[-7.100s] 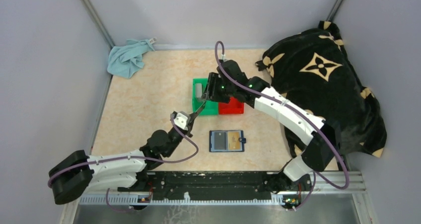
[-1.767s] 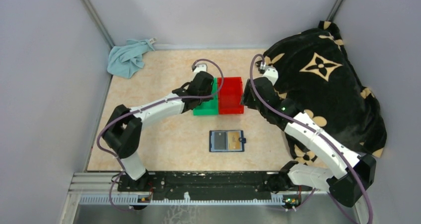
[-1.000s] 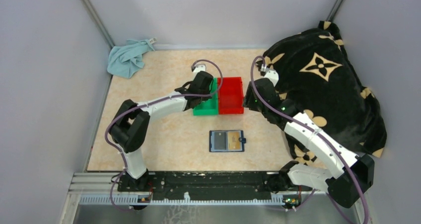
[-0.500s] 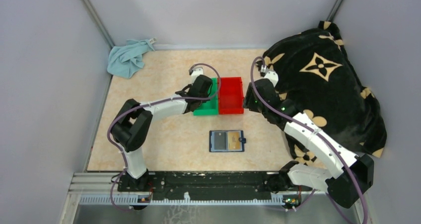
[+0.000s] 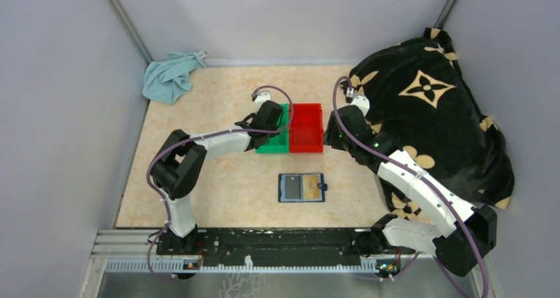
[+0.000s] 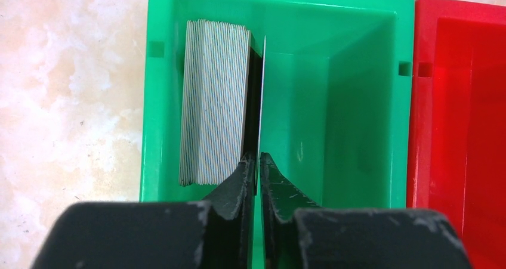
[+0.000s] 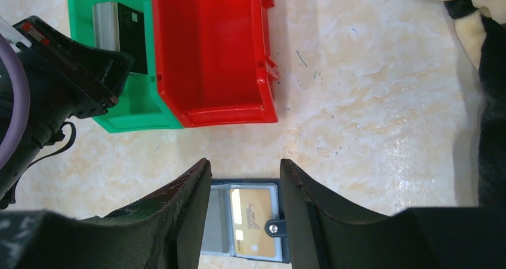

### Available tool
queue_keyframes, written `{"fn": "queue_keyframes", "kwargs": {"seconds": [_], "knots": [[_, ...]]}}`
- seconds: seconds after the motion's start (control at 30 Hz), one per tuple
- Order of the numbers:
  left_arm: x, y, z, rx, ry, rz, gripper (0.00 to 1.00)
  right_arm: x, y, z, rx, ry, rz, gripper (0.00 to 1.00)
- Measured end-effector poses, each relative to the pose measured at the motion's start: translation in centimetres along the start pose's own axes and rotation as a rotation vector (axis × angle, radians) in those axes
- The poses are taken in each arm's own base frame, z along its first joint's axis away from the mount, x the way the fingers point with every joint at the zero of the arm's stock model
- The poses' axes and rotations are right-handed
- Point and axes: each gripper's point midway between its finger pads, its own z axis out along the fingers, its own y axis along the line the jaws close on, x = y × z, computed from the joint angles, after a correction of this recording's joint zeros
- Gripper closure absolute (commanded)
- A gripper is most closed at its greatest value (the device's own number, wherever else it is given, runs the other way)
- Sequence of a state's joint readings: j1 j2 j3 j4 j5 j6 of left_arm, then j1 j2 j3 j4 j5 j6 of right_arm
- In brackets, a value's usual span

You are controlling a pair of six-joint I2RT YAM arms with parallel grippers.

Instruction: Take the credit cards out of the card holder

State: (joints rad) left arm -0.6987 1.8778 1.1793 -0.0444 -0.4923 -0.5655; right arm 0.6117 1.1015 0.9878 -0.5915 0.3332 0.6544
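Dropping a card (image 6: 261, 90) into the green bin (image 6: 358, 66), edge-on beside the stack (image 6: 215, 102) in there. Left gripper (image 6: 258, 161): fingers a hair apart around the card's near edge; can't tell if it's pinched or just freed. Next: let go, lift straight out without tipping the stack. Right gripper (image 7: 244, 164) half open, empty, above the wallet (image 5: 321, 195), which lies open on the table (image 5: 198, 146) with a gold card (image 7: 253, 221) inside.
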Motion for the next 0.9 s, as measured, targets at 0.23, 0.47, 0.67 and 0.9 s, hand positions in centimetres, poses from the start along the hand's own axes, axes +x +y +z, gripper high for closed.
{"fn": "queue_keyframes", "kwargs": {"seconds": [0.23,0.47,0.67,0.9], "knots": [[0.0,0.0,0.0,0.004,0.003,-0.001,0.83,0.1,0.0,0.0,-0.002,0.003,0.0,0.53],[0.1,-0.1,0.0,0.005,0.005,0.0,0.82,0.5,-0.2,0.2,0.002,0.014,-0.004,0.54],[-0.1,-0.1,-0.2,0.006,0.005,0.0,0.81,0.6,0.0,0.3,-0.005,0.019,-0.003,0.54],[-1.7,-0.2,-1.2,0.016,-0.031,-0.019,0.81,0.7,0.1,0.3,-0.008,0.021,-0.003,0.54]]}}
